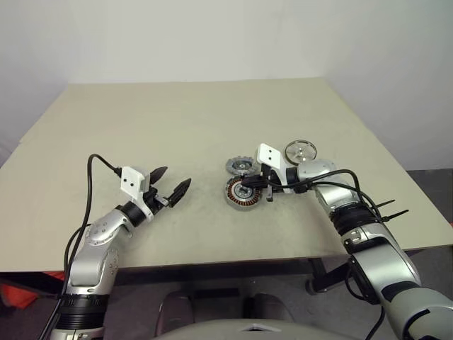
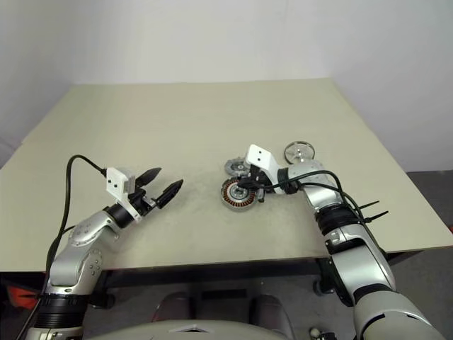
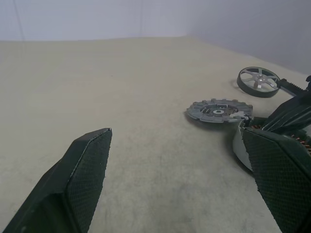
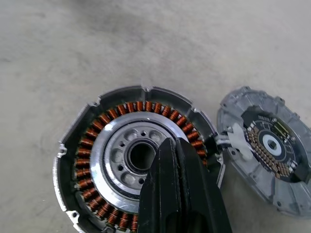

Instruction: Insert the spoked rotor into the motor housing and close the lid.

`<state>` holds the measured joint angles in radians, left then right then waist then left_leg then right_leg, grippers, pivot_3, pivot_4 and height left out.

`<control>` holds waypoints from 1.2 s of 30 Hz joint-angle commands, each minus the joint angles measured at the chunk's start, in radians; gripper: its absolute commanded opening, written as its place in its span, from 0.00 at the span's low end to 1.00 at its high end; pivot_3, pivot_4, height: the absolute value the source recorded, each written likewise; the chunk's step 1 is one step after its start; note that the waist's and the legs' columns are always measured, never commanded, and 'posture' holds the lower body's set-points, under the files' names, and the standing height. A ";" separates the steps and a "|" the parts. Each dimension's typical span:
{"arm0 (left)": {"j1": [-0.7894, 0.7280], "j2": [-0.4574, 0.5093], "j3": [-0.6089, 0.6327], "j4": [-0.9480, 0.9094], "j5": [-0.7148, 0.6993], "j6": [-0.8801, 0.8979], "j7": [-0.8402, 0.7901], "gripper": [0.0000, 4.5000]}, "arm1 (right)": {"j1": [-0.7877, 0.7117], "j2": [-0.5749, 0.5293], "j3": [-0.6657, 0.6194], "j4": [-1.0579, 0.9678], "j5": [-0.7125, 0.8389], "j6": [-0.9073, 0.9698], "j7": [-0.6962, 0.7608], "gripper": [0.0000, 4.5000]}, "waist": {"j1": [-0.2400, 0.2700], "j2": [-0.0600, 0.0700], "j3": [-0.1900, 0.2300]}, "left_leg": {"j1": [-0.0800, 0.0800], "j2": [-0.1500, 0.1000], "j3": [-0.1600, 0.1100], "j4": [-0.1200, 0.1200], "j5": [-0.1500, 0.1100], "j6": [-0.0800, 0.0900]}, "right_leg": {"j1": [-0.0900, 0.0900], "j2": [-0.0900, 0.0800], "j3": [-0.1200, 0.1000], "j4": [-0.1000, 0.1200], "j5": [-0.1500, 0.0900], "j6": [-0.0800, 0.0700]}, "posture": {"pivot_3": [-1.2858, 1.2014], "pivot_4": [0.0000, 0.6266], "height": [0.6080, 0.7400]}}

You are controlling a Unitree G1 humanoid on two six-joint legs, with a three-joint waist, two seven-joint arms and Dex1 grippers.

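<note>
A beige table (image 1: 177, 120) holds three motor parts, one of each; the motor housing (image 4: 136, 160), a round dark-rimmed puck with a ring of copper windings around a silvery centre, lies open near the table's right front; the lid (image 4: 269, 148), a dull-grey notched disc, lies just beside it on the far side, their edges touching or nearly so; the spoked rotor (image 1: 300, 151), a shiny silver wheel, rests a little further right and back, apart from both. The right gripper (image 4: 172, 145) has its two black fingers pressed together with nothing between them, tips poised over the housing's central bore; whether they touch it cannot be told. The left gripper (image 1: 172, 184) hovers well to the left with fingers spread wide and empty. The rotor is not yet inserted, so the task appears to be at its start; next, a gripper would likely need to open, reach the rotor, and lift it over the housing.
</note>
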<state>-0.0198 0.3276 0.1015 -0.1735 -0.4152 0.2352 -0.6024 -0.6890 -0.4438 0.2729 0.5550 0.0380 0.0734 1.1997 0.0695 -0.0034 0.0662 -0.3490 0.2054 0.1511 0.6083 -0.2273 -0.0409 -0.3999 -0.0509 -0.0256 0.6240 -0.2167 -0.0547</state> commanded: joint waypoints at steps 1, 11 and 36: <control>-0.015 0.004 0.009 -0.012 -0.001 -0.027 -0.005 1.00 | -0.006 -0.015 -0.039 -0.092 0.041 0.016 0.018 0.00 | 0.000 0.000 0.000 | 0.000 0.000 0.000 0.000 0.000 0.000 | -0.001 0.000 0.000 0.000 0.000 0.000 | 0.52 0.00 1.00; -0.013 0.008 0.011 -0.029 -0.005 -0.017 0.000 1.00 | 0.056 -0.015 -0.028 -0.189 0.056 0.078 0.026 0.00 | 0.001 0.000 0.000 | 0.000 0.000 0.000 0.000 0.000 0.000 | -0.001 0.000 0.000 0.000 0.000 0.000 | 0.52 0.00 1.00; -0.007 0.009 0.012 -0.040 -0.007 -0.013 0.009 1.00 | 0.039 -0.017 -0.033 -0.213 0.059 0.072 0.014 0.00 | 0.000 0.000 0.000 | 0.000 0.000 0.000 0.000 0.000 0.000 | -0.001 0.000 0.000 0.000 0.000 0.000 | 0.52 0.00 1.00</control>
<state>-0.0177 0.3301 0.1043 -0.1748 -0.4151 0.2320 -0.5955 -0.6477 -0.4600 0.2493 0.3763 0.0774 0.1406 1.2116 0.0695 -0.0034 0.0660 -0.3489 0.2054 0.1510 0.6082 -0.2273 -0.0407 -0.4009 -0.0508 -0.0258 0.6237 -0.2167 -0.0547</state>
